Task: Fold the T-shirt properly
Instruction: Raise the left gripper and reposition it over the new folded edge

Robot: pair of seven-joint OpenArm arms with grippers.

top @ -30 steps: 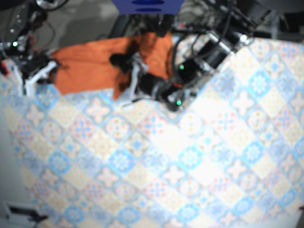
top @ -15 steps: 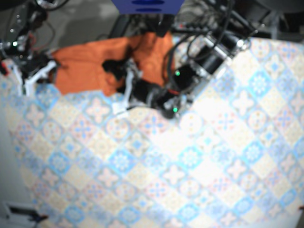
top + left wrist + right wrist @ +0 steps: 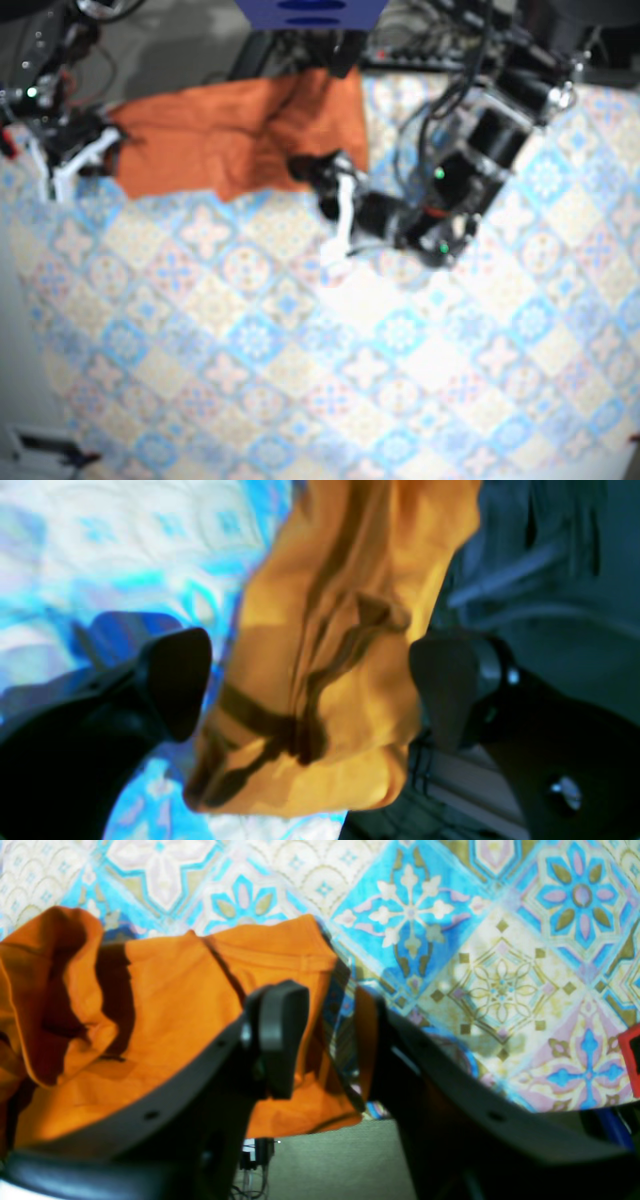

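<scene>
T-shirt (image 3: 220, 135): on the surface (image 3: 300, 380) at its far edge, toward the base view's left, partly overhanging. Right claw (image 3: 325, 1040): at the shirt's left end. Left claw (image 3: 310, 685): at its near right corner, straddling the cloth.

The base view looks straight down from high above, taking in the whole patterned tablecloth (image 3: 400, 380) and both arms, with the orange T-shirt (image 3: 220, 130) at its top edge. The left wrist camera sits just behind the left gripper (image 3: 310, 680), very close to the blurred shirt. The right wrist camera looks past the right gripper (image 3: 324, 1015) at the shirt hem. All three views share the shirt and the tablecloth.
</scene>
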